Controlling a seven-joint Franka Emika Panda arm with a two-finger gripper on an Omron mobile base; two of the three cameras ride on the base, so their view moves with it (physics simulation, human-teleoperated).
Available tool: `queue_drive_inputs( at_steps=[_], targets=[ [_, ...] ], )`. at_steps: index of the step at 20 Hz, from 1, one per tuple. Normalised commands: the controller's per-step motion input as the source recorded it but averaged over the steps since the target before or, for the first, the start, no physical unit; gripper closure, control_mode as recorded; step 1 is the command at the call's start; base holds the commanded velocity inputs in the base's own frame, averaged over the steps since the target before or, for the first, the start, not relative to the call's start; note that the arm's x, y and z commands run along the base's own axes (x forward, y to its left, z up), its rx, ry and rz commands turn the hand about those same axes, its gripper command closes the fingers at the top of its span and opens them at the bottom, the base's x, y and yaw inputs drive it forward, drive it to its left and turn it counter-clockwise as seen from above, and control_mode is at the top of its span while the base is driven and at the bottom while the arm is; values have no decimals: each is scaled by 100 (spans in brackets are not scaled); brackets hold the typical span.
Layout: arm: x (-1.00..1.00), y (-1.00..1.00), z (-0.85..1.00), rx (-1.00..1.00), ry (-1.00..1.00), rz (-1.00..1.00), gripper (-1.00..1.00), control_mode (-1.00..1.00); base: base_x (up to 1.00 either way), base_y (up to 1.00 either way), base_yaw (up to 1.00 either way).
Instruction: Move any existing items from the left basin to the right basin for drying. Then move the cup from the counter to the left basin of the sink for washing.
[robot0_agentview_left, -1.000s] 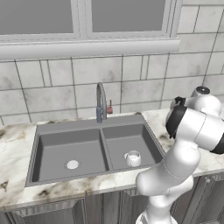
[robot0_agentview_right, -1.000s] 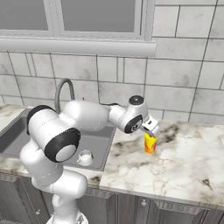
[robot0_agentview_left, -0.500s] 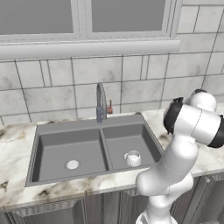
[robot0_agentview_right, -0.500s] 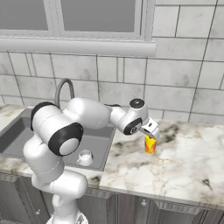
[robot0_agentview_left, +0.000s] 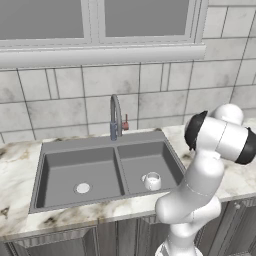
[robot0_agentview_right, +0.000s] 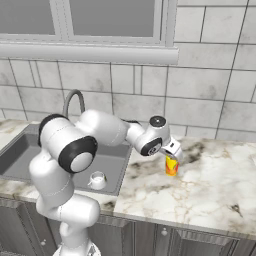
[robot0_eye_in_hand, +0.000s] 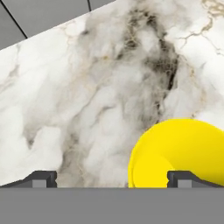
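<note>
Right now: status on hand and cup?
Hand open, above yellow cup, off-centre. Cup upright on counter. White mug in right basin. Nothing blocking.

Counter (robot0_agentview_right: 210, 185) — polished-looking veined marble; sink (robot0_agentview_left: 105, 170) matt dark grey with silvery metal drain (robot0_agentview_left: 82, 188); white mug (robot0_agentview_left: 152, 181) glossy; yellow cup (robot0_eye_in_hand: 179, 153) — smooth, plastic-like

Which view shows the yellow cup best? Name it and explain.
The right base view: the yellow cup stands upright on the counter, red-orange band visible, just below the gripper. The hand view shows part of its rim from above. In the left base view, the arm blocks that spot.
</note>
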Motion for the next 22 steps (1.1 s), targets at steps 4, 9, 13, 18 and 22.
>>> queue_drive_inputs(
  at_steps=[4, 9, 13, 18, 22],
  targets=[
    [0, 0, -18, 0, 3, 2, -100, -100, 0, 0, 0],
    [0, 0, -17, 0, 11, 0, 100, -100, 0, 0, 0],
    [0, 0, -5, 0, 10, 0, 100, -100, 0, 0, 0],
    [0, 0, -3, 0, 2, 0, 100, -100, 0, 0, 0],
    [-20, 0, 0, 1, -2, 0, 100, -100, 0, 0, 0]
  ],
)
